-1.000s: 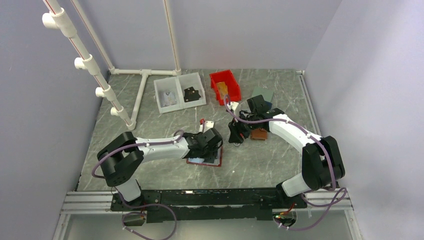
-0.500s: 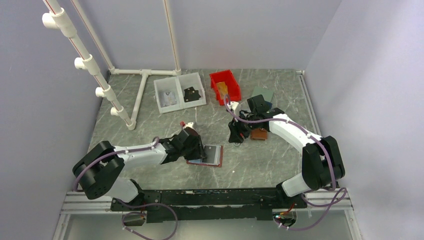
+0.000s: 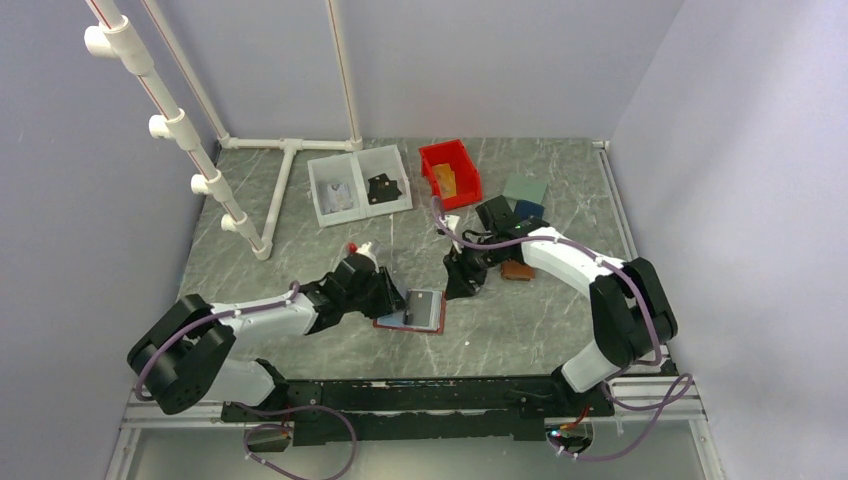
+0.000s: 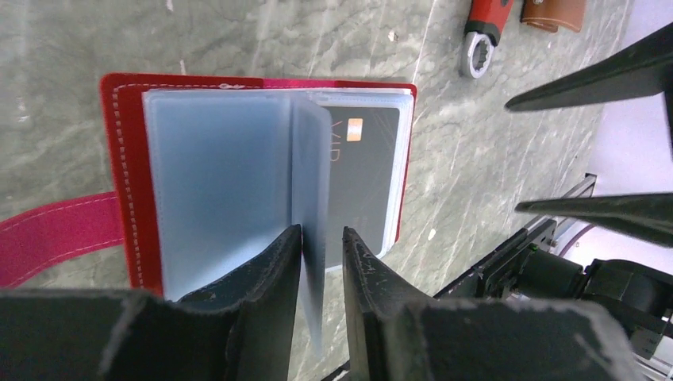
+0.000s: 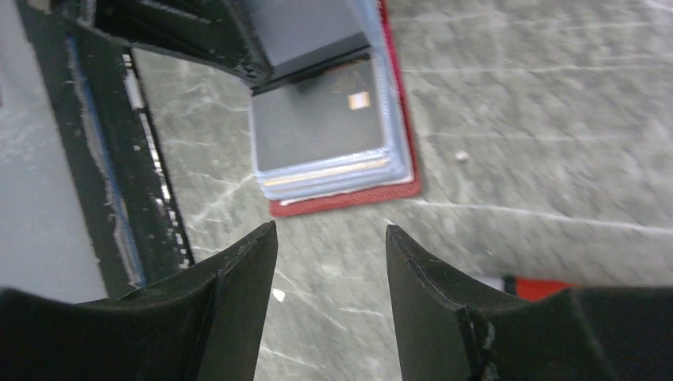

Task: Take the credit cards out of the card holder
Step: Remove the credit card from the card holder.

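The red card holder (image 3: 428, 326) lies open on the table; in the left wrist view (image 4: 119, 159) its pale blue-grey sleeves show. A dark grey credit card (image 4: 365, 175) with a gold chip sits in the right-hand sleeve and also shows in the right wrist view (image 5: 317, 119). My left gripper (image 4: 321, 232) stands at the holder's near edge, jaws narrowly apart around one upright sleeve leaf (image 4: 311, 159). My right gripper (image 5: 331, 230) is open and empty, hovering over bare table just beside the holder (image 5: 341, 198). A tan-orange card is in view.
A red-handled wrench (image 4: 484, 32) and a brown wallet (image 3: 517, 270) lie right of the holder. A blue wallet (image 3: 528, 209) and a grey-green pad (image 3: 524, 189) lie further back. A red bin (image 3: 450, 172), a white tray (image 3: 358, 185) and a PVC pipe frame (image 3: 280, 190) stand behind.
My left arm has drawn back to the left and now holds a sleeve leaf upright. My right gripper has moved from the brown wallet down towards the holder's right edge.
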### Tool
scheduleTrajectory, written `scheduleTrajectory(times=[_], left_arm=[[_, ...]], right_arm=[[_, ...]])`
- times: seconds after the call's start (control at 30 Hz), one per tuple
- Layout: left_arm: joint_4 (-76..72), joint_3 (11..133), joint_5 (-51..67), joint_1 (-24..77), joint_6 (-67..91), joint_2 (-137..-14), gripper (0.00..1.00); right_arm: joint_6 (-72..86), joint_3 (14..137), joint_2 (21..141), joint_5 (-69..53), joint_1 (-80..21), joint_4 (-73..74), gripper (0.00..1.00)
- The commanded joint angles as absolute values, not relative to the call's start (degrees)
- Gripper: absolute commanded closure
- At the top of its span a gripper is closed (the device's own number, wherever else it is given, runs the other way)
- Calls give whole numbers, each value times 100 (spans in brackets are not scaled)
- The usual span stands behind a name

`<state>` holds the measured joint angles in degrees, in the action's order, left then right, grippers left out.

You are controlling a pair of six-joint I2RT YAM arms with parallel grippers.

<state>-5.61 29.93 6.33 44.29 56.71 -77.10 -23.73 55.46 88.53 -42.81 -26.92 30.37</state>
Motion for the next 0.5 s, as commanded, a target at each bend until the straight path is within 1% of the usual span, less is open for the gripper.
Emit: scheduleTrajectory(times=[0.0, 0.13, 0.3, 0.4, 0.47], left_arm=[[-969, 2746, 890, 4248, 5782, -7380, 70], [-1032, 2628, 965, 4161, 5808, -7356, 76], [-1075, 2577, 1017, 4107, 5819, -7388, 88], [-1057, 2534, 1015, 4051, 5802, -7298, 100], [-1120, 2457, 1033, 4014, 5794, -7212, 100]], right_arm=[[-2181, 5809, 9052, -4947, -2840, 3003, 45], [-2086, 5835, 9200, -5175, -2915, 2971, 45], [-2014, 5836, 9266, -5297, -2962, 2940, 45], [-1953, 5828, 9288, -5422, -2962, 2906, 45], [-1849, 5810, 9321, -5548, -2961, 2846, 45]])
